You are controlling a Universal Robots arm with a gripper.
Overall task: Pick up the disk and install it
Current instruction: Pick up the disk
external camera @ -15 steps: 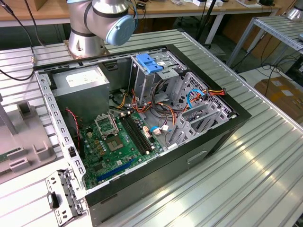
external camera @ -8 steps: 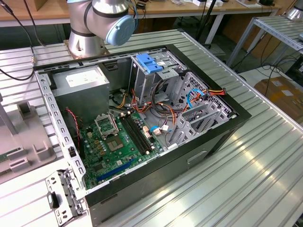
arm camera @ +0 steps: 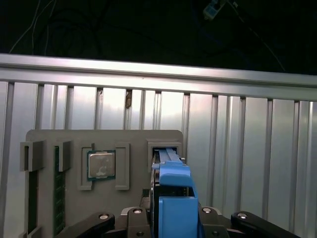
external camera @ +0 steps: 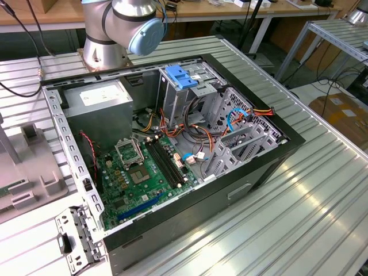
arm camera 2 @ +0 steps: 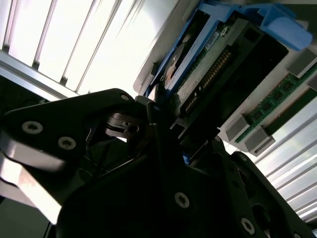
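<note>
Aluminium, ribbed and pale, makes up the table (external camera: pixel 299 207) that carries everything here. In the exterior view the grey parts holder (external camera: pixel 34 172) sits at the table's edge. The open computer case (external camera: pixel 230 207) lies on its side right beside the holder, toward the exterior view's right. The arm (external camera: pixel 123 23) has its base behind the case.

The disk (arm camera: pixel 176 198) stands on edge in a slot at one end of the holder, with its blue caddy tab pointing up toward the wrist. In the first wrist view the gripper (arm camera: pixel 171 220) straddles the disk. Its jaws look drawn in against the two flat sides, so I take it to be clamped on the disk, which is not yet clear of the slot. Two memory sticks (arm camera: pixel 59 193) stand in slots at the holder's other end. A processor (arm camera: pixel 101 165) lies in a recess between them and the disk.

To my eye the step in hand is drawing the disk out of the holder. It wants a straight pull along the slot, square to the holder, so the blue rails don't bind. The grip should be on the body rather than the springy tab.

As for writing, the power supply (external camera: pixel 95 106) in the case has a white label, but none of it can be read from here.
</note>
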